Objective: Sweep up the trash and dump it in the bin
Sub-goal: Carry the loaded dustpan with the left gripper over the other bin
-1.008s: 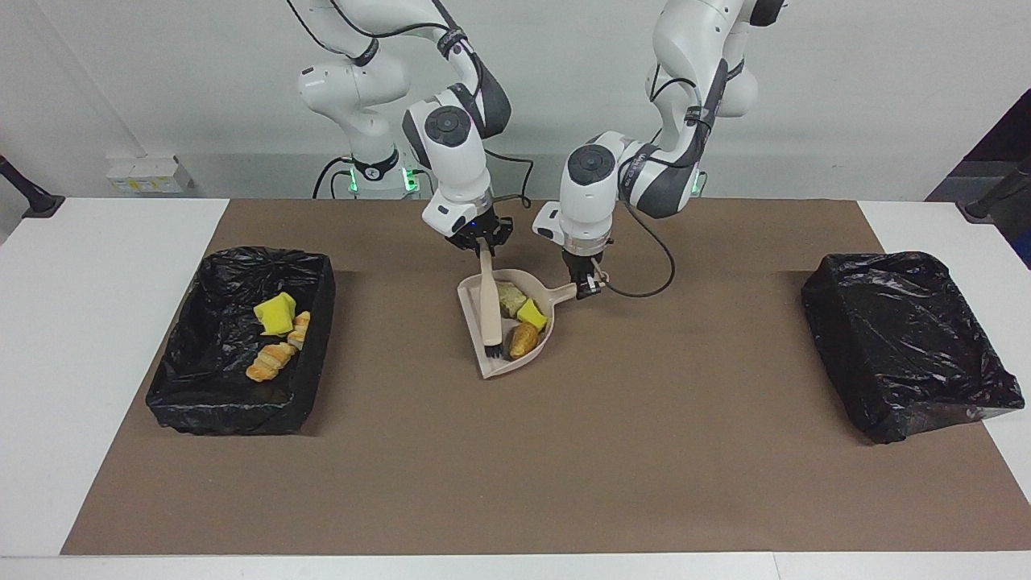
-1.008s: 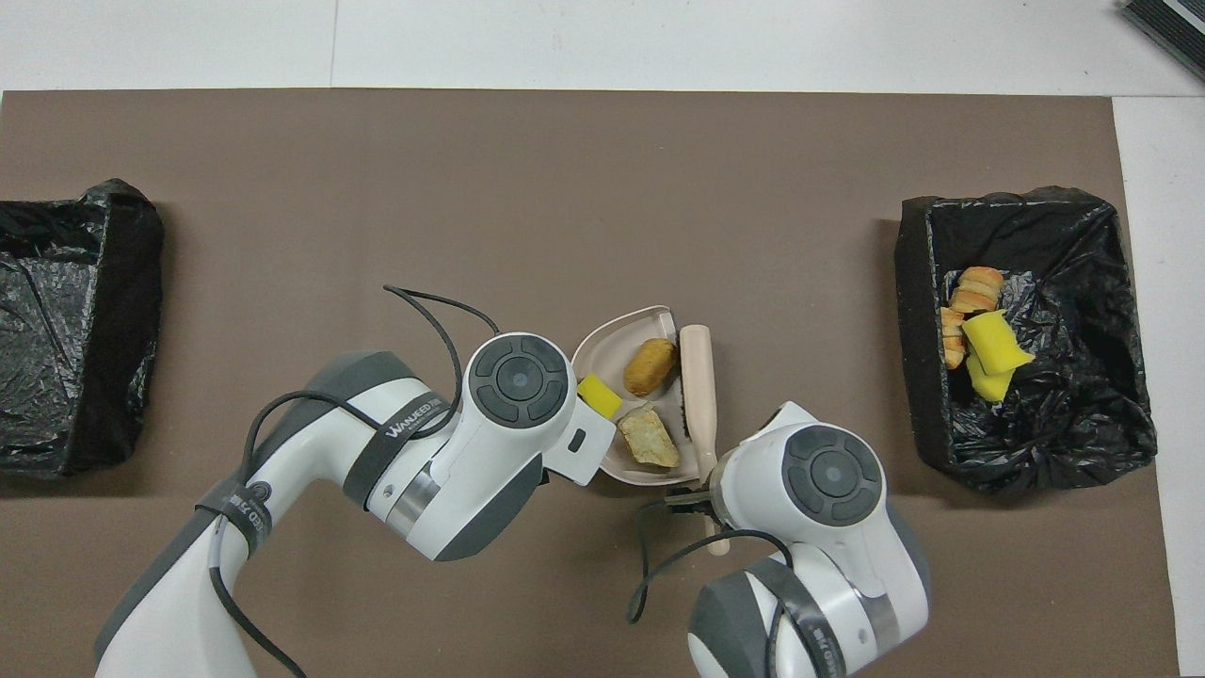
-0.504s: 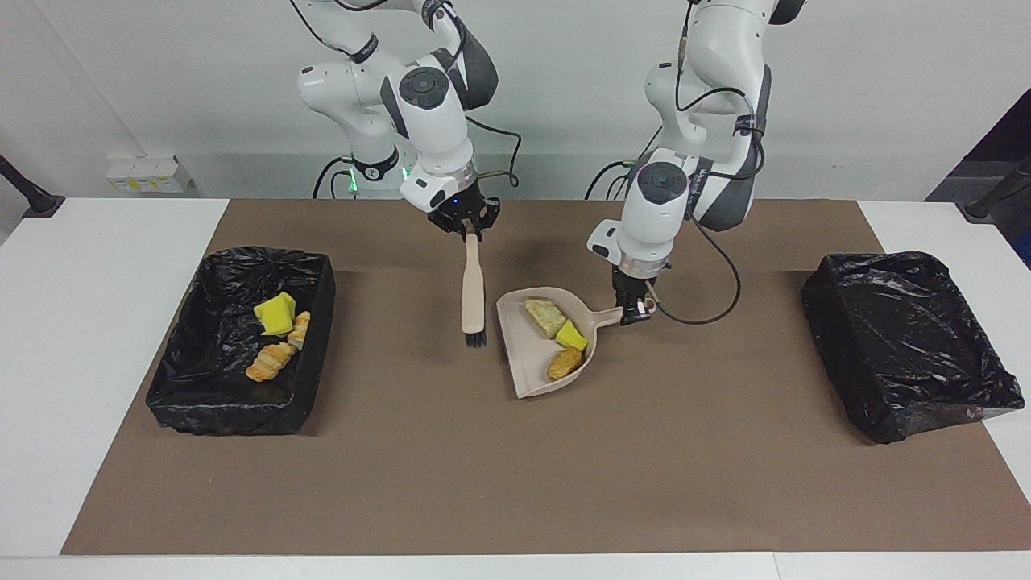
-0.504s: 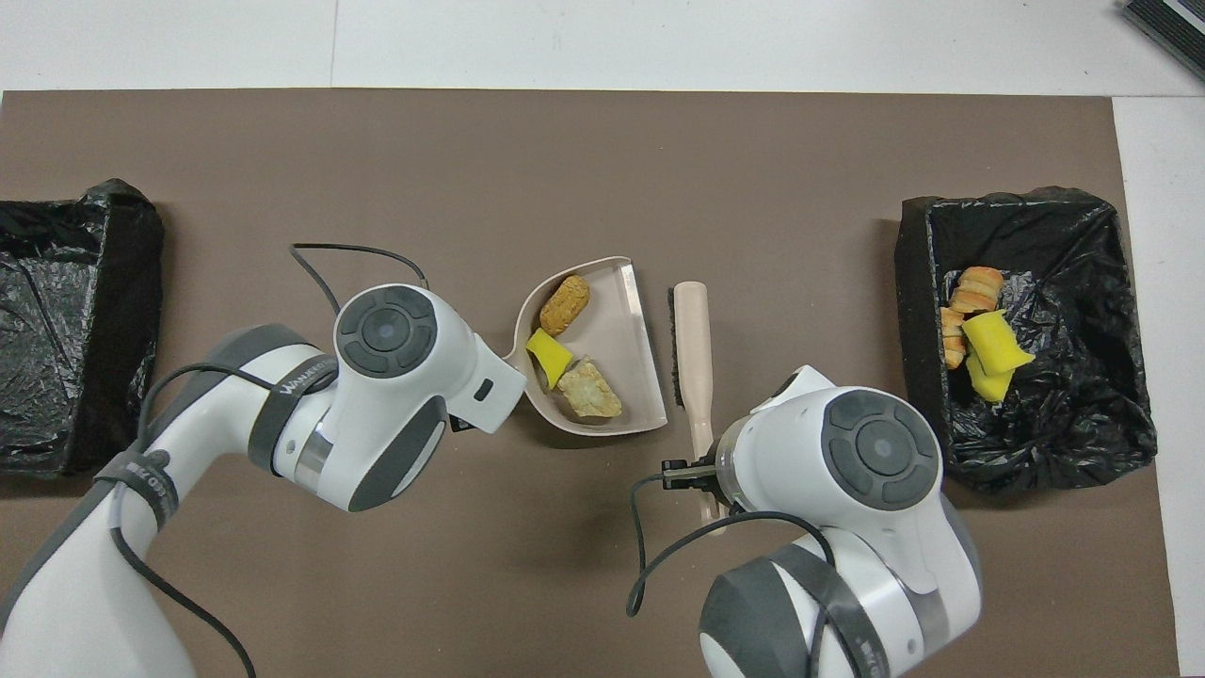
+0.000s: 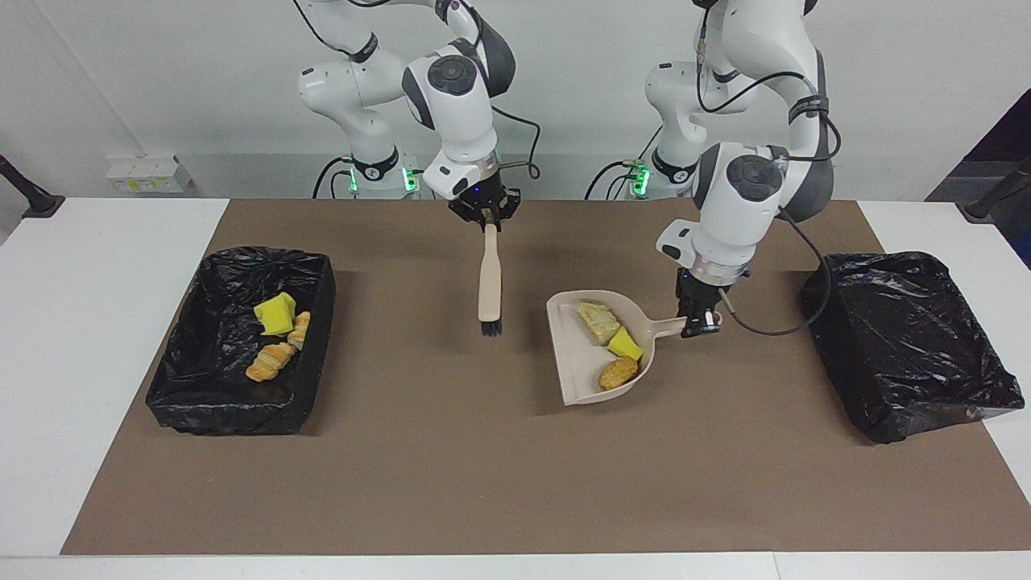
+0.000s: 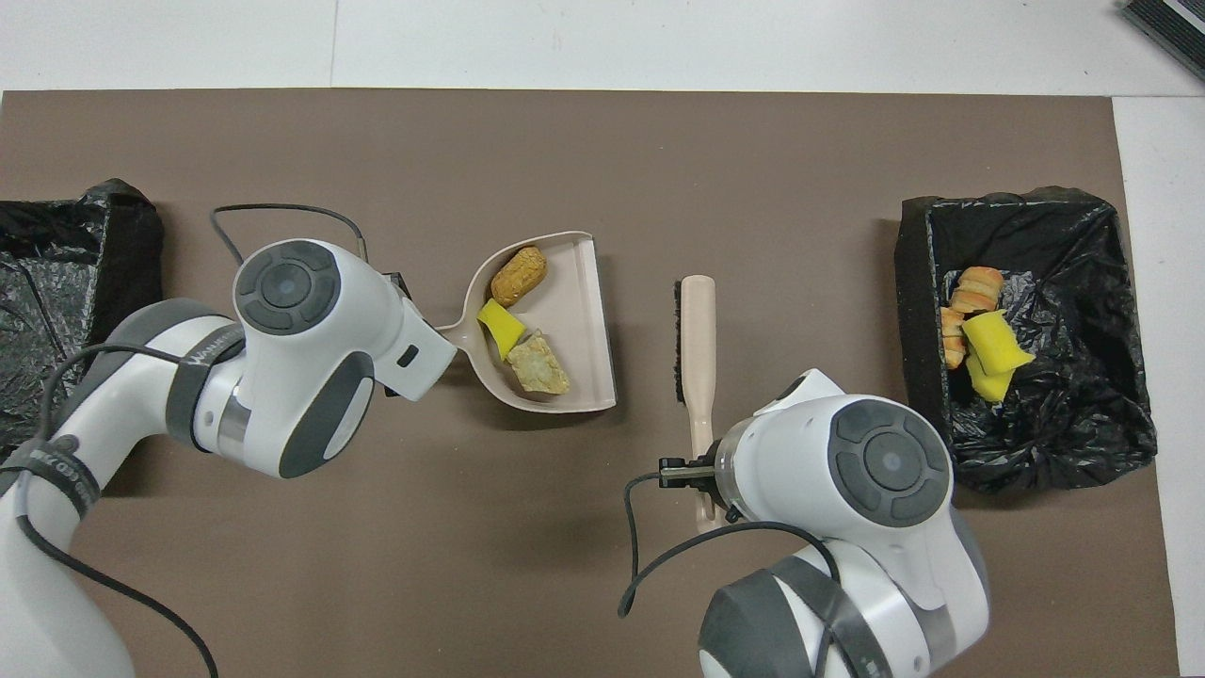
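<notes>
Dustpan level is your concern: left gripper clamps its handle, so carry it flat with trash aboard to the empty bin, while right gripper grips the brush.

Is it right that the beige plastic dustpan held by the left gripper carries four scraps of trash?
Not quite: the beige plastic dustpan, held by the left gripper, carries three scraps, a brown nugget, a yellow sponge chunk and a pale crumbly lump. The overhead view shows it.
</notes>
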`<move>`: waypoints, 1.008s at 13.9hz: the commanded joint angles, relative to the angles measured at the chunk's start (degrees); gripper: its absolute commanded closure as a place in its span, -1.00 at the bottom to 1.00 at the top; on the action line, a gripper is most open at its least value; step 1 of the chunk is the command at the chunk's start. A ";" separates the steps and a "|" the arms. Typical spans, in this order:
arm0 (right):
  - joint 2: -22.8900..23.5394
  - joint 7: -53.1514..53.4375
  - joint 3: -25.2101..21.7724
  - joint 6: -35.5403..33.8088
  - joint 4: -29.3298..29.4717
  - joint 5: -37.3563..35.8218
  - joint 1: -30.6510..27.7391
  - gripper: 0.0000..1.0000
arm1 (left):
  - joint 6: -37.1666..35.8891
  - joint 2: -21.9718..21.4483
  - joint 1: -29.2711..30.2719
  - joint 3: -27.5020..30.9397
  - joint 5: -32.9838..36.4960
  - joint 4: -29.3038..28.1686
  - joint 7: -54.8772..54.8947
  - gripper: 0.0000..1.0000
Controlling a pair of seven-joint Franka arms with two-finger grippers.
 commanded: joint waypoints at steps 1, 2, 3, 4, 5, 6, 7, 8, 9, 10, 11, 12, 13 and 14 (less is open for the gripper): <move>6.05 7.91 0.19 -0.50 5.40 -2.80 5.55 1.00 | -6.85 2.43 0.42 4.93 -2.80 7.89 9.54 1.00; 8.33 10.28 0.19 -0.50 7.42 -2.71 8.18 1.00 | -9.04 3.22 0.77 6.87 -2.89 10.17 12.27 1.00; 11.75 13.70 0.11 -1.28 11.09 -3.32 10.56 1.00 | -10.72 3.49 1.99 8.19 -2.80 11.50 13.95 1.00; 14.83 17.13 0.11 -1.46 13.48 -5.94 13.02 1.00 | -11.34 3.67 3.22 9.07 -2.71 11.69 15.80 1.00; 16.68 19.95 0.11 -1.12 14.55 -7.88 14.87 1.00 | -11.79 3.67 4.28 10.13 -2.62 11.69 17.90 1.00; 17.75 21.37 0.19 -0.24 14.64 -8.33 16.19 1.00 | -12.23 3.67 4.29 12.40 -2.54 11.69 19.93 1.00; 18.71 21.82 0.19 0.98 14.56 -8.25 17.68 1.00 | -12.66 3.67 4.29 16.25 -2.36 11.69 22.03 1.00; 19.42 22.95 0.19 1.87 14.47 -7.73 18.92 1.00 | -12.76 3.67 4.29 18.90 -2.19 11.69 25.54 1.00; 19.51 24.01 0.19 1.96 13.60 -7.90 19.36 1.00 | -12.50 4.02 4.38 20.75 -2.10 12.39 29.66 1.00; 19.60 24.37 0.19 2.31 12.46 -8.33 20.41 1.00 | -12.93 5.42 4.47 23.64 -1.92 14.66 32.66 1.00; 19.69 24.20 0.19 3.79 11.32 -8.43 20.77 1.00 | -12.93 6.30 4.64 25.93 -1.40 16.51 35.47 1.00; 19.78 24.11 0.19 4.85 10.96 -8.51 20.60 1.00 | -12.76 7.09 4.82 27.70 0.00 17.13 38.29 1.00; 19.78 23.67 0.19 4.86 10.78 -8.51 20.60 1.00 | -11.97 7.19 5.34 29.11 1.84 17.23 39.53 1.00; 19.78 23.58 0.19 5.12 10.17 -8.51 20.60 1.00 | -11.36 7.19 5.61 30.77 3.86 17.66 40.50 1.00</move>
